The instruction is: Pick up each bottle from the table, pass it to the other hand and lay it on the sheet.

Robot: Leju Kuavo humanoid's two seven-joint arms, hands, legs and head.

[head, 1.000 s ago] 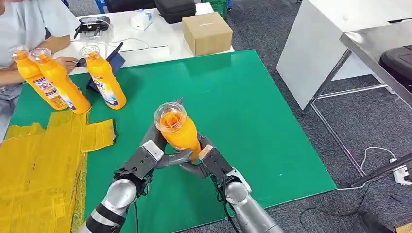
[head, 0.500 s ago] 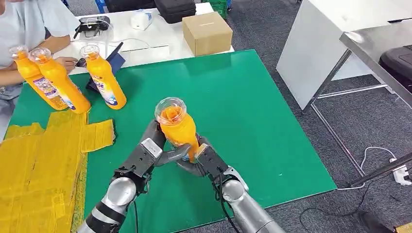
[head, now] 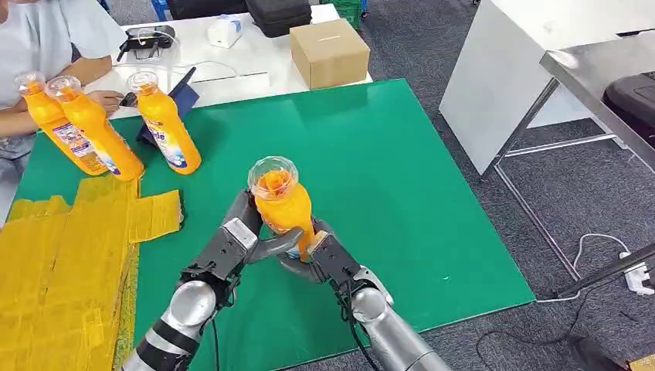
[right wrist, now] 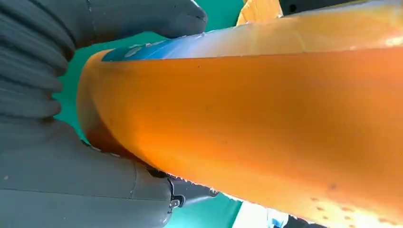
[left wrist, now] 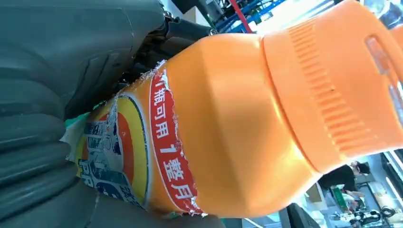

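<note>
Right now both arms reach up from below and meet over the near middle of the green table (head: 402,178), forearms angled inward so the two hands come together around one orange bottle (head: 283,207). The bottle is lifted clear of the table and stands roughly upright, its clear-capped top toward the head camera.

From the bottle's left side, the left hand (head: 239,243) has its dark fingers (head: 246,210) running up behind the body while the grey thumb (head: 276,246) crosses the front low down. In the left wrist view the bottle's torn red and blue label (left wrist: 142,156) sits pressed against the grey ribbed cover (left wrist: 33,156), so this hand grasps the bottle.

Lower and to the bottle's right, the right hand (head: 323,256) cups the base. In the right wrist view its thumb (right wrist: 142,19) lies against the bottle's orange side (right wrist: 266,114) and the palm is a little short of the bottom end, so this hand grips it too.

Three more orange bottles (head: 165,124) stand upright at the far left of the table, close to one another. Nearer, along the left edge, lies the yellow sheet (head: 62,263), flat and crumpled, well apart from the held bottle. A person's arm (head: 46,93) rests at the far left corner, and a cardboard box (head: 329,52) sits on the white table beyond.
</note>
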